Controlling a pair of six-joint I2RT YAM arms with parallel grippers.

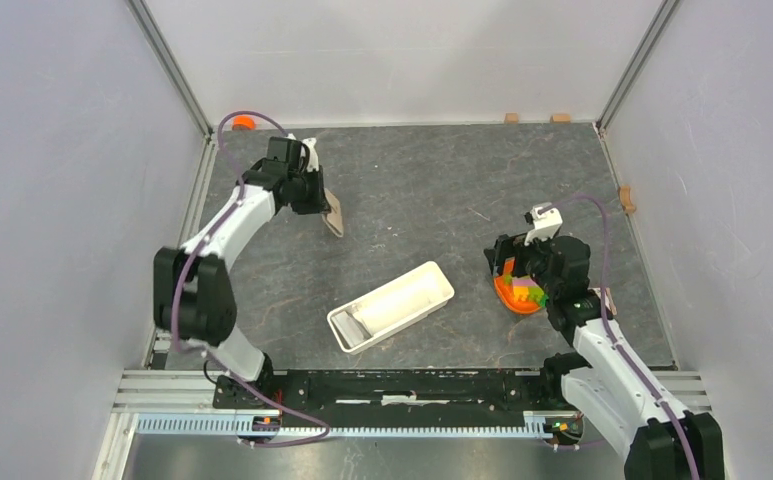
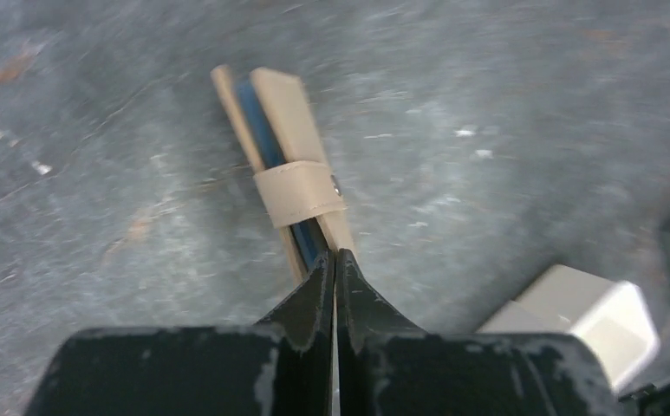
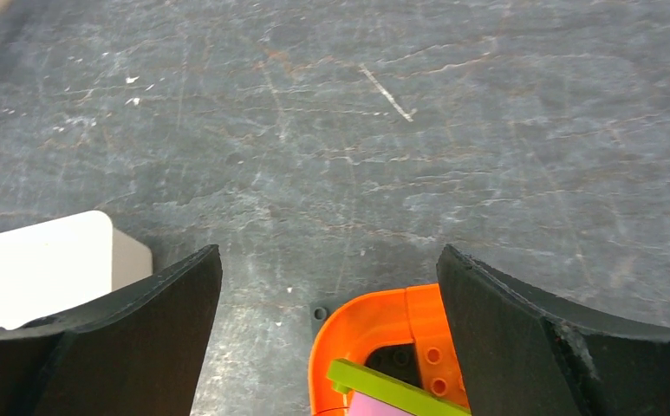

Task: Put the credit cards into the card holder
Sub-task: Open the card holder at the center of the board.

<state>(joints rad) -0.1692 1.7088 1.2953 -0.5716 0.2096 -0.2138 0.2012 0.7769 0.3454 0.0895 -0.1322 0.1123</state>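
Observation:
A tan folded card holder (image 2: 292, 160) with a strap and snap has a blue card edge (image 2: 262, 130) between its flaps. My left gripper (image 2: 335, 260) is shut on its near end; in the top view it hangs tilted from the gripper (image 1: 320, 200) left of centre, the holder (image 1: 333, 215) just over the table. The long white tray (image 1: 394, 305) lies at an angle in the middle; one end shows in the left wrist view (image 2: 582, 312). No black cards are in view. My right gripper (image 3: 327, 338) is open and empty over the orange bowl (image 3: 374, 334).
The orange bowl (image 1: 515, 292) of coloured blocks stands right of the tray, under the right gripper. A small orange object (image 1: 243, 122) sits at the far left corner. Small tan blocks (image 1: 560, 118) lie along the back and right walls. Walls close in three sides.

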